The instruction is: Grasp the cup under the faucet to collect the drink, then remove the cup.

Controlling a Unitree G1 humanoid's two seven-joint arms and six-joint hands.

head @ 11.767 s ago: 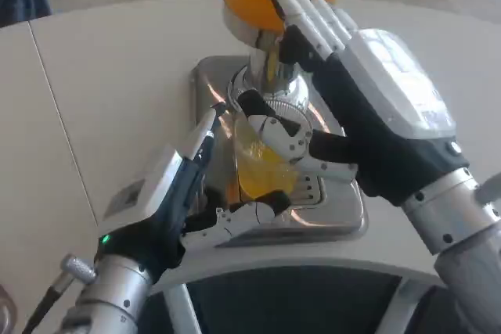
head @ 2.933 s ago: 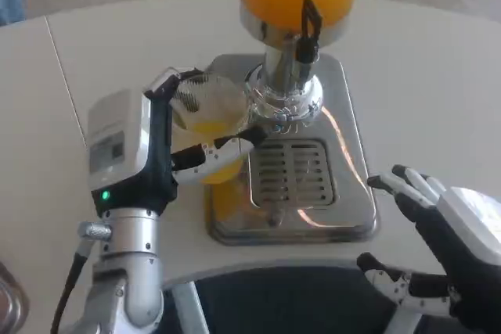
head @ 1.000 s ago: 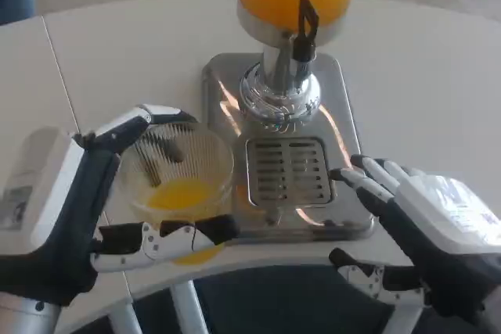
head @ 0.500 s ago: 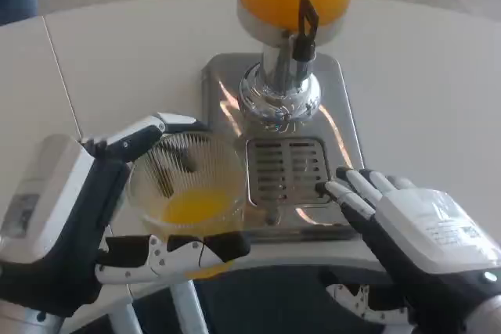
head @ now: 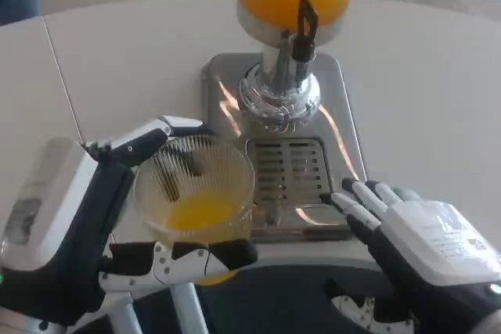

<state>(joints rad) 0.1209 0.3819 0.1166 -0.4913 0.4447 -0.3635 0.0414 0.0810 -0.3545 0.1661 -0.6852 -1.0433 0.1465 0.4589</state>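
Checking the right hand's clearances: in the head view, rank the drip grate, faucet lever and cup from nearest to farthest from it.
1. Drip grate, just ahead of the right hand.
2. Cup, across to the left, held by the left hand.
3. Faucet lever, up at the dispenser.

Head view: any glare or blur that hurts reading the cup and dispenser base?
Head view: bright window-like reflections streak the steel dispenser base left and right of the faucet column; the drip grate stays readable. The ribbed clear cup in the left hand is sharp, juice visible. The right hand is slightly soft.
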